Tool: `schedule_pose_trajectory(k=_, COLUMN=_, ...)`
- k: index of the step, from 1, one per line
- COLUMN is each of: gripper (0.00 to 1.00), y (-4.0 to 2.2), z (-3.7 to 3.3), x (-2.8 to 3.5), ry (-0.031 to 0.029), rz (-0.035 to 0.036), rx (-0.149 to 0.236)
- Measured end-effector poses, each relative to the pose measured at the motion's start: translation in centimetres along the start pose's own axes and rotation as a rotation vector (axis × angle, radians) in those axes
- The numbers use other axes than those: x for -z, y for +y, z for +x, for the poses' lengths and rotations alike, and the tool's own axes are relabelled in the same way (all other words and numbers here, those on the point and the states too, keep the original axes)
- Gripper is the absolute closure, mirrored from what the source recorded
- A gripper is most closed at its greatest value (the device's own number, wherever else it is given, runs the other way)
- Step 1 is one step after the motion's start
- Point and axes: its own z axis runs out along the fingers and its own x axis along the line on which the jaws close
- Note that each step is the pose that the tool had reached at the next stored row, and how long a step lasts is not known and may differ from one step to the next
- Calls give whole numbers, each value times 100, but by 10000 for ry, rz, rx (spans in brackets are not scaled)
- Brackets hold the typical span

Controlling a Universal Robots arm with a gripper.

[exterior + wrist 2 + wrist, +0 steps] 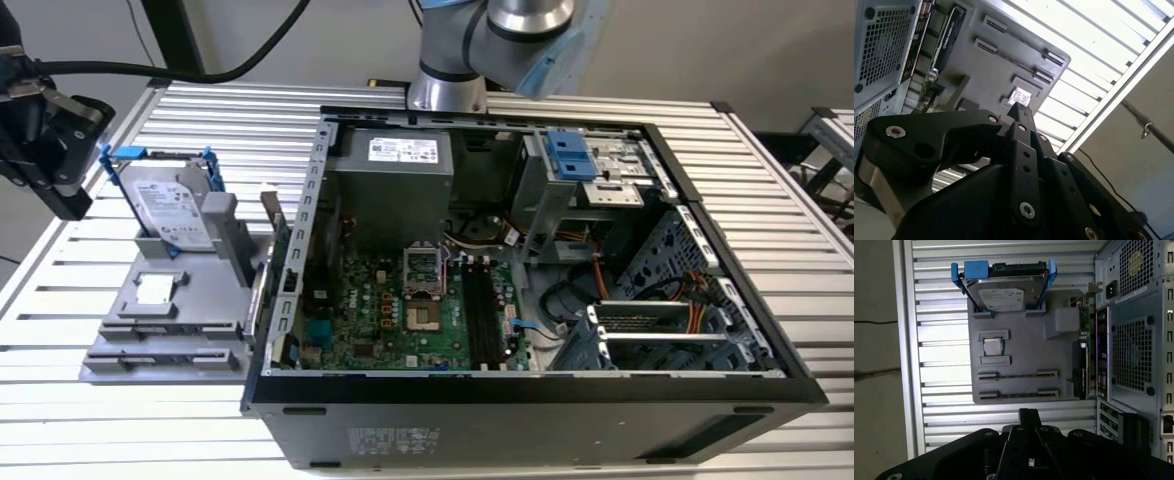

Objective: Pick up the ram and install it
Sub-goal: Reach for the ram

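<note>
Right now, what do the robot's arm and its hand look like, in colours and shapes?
The hand is matte black: flat linked bars joined by silver screw heads, narrowing to a slim tip. In the exterior view the arm is silvery grey and rounded, with a pale blue cap, and a thick black cable runs nearby.

The gripper (1027, 414) hangs over open worktop (939, 365) slats beside the holder (1024, 340). Beyond, the upright drive (1006, 295) blocks its far end; the case (1134, 350) walls one side (a card (1079, 370) stands between).
</note>
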Motion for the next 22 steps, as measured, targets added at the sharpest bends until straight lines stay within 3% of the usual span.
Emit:
schedule_pose_trajectory(k=7, gripper=100, y=0, z=0, x=1, ry=11, rz=0, rx=67)
schedule_pose_trajectory(k=22, gripper=100, y=0, z=0, x=7, ry=61, rz=-12, rx=1094)
